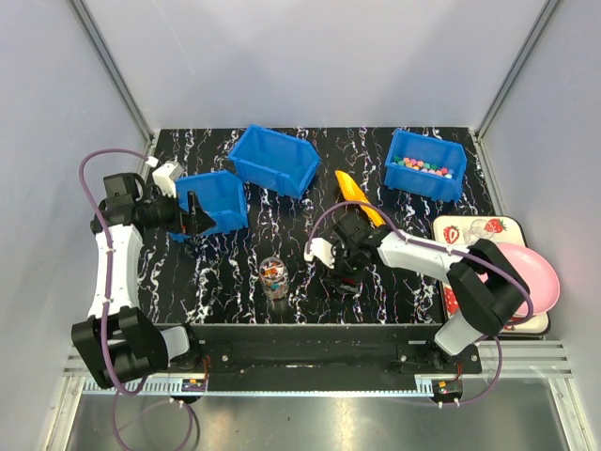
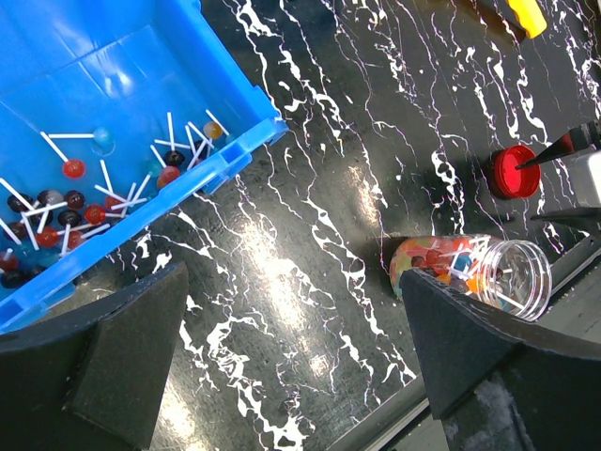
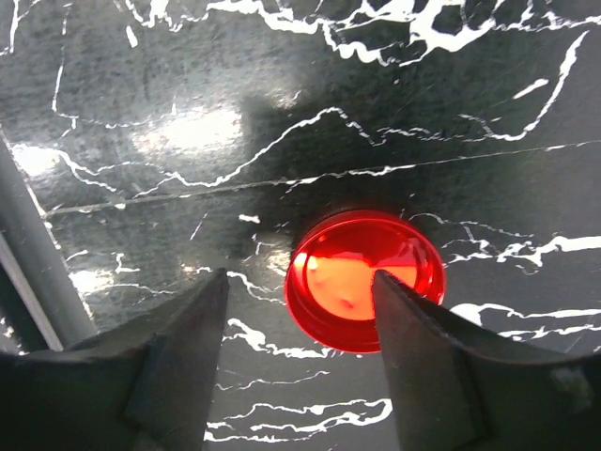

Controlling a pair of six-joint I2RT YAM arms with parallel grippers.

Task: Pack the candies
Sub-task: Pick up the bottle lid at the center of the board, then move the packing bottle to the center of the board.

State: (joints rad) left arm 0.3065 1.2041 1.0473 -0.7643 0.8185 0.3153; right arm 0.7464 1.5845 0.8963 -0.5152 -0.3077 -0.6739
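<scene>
Candies [image 1: 273, 272] fill a small clear jar [image 2: 474, 270] that stands open at the table's front middle. More small pastel candies [image 1: 423, 167] lie in the far right blue bin [image 1: 449, 184]. A flat red lid [image 3: 364, 280] rests on the black marbled table. My right gripper [image 3: 300, 352] hangs low over the lid with its jaws apart: the right finger [image 3: 427, 362] overlaps the lid's middle and the left finger stands off its rim. My left gripper [image 2: 291, 362] is wide open with nothing in it, beside the left blue bin [image 2: 239, 150].
The left blue bin holds several lollipops [image 2: 73, 209]. A third blue bin [image 1: 274, 158] sits turned at an angle at the back middle. A yellow scoop [image 1: 357, 194] lies behind the right gripper. A pink plate [image 1: 535, 277] rests on a strawberry tray [image 1: 474, 228] at the right.
</scene>
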